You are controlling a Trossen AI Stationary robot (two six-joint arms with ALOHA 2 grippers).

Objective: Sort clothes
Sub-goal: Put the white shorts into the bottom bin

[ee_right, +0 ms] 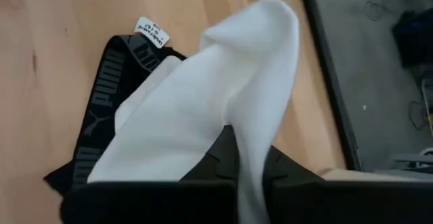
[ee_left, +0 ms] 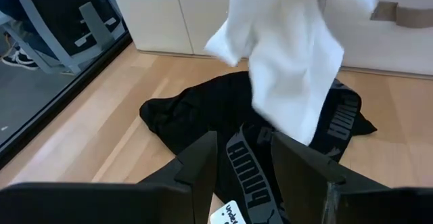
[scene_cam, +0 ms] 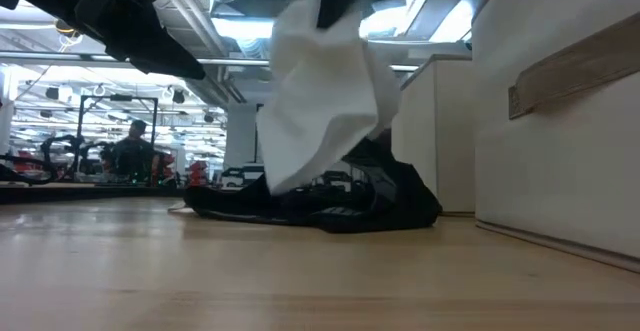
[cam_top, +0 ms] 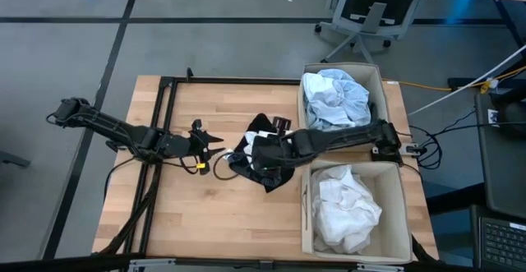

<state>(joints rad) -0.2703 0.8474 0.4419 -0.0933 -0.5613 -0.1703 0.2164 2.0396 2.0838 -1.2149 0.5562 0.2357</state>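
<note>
Your right fingers [ee_right: 237,183], mostly hidden by cloth, pinch a white garment [ee_right: 203,109] above black clothes [ee_left: 203,112]; left fingers [ee_left: 243,166] stand apart nearby.

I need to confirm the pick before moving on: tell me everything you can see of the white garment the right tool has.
The white garment is plain, soft, thin-looking fabric with no print visible. It hangs in loose folds, pinched at its top by the right tool, which is shut on it. It is lifted off the wooden table near the middle; its lower part drapes over or just above the black garment lying there, contact unclear. It is still outside both boxes.
</note>
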